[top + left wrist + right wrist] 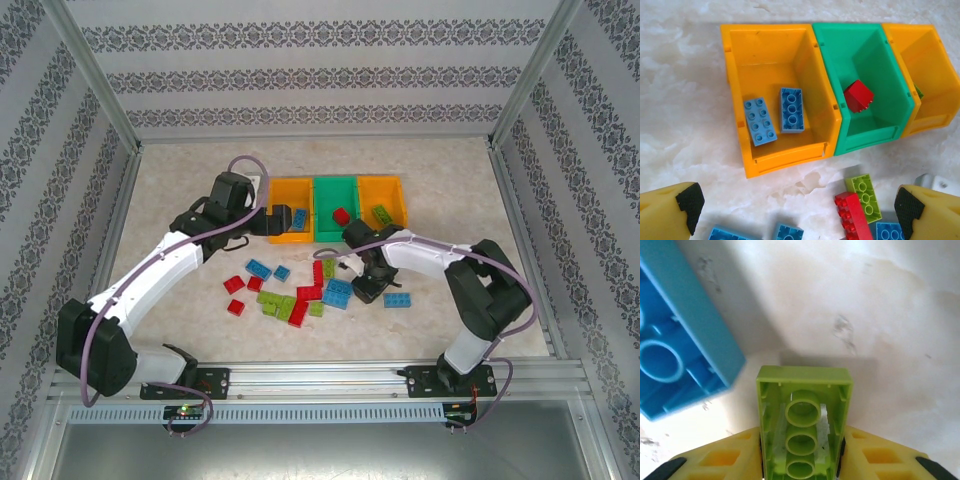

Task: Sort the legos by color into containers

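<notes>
In the right wrist view my right gripper is closing on a light green lego, which lies hollow side up on the table with a yellow finger at each long side. A blue lego lies just to its left. My left gripper hangs open in front of the left orange container, which holds two blue legos. The green container holds a red lego. The right orange container shows a bit of green lego.
Loose red, blue and green legos lie scattered on the table in front of the containers, between the two arms. One blue lego lies apart, to the right of the right gripper. Metal frame posts edge the table.
</notes>
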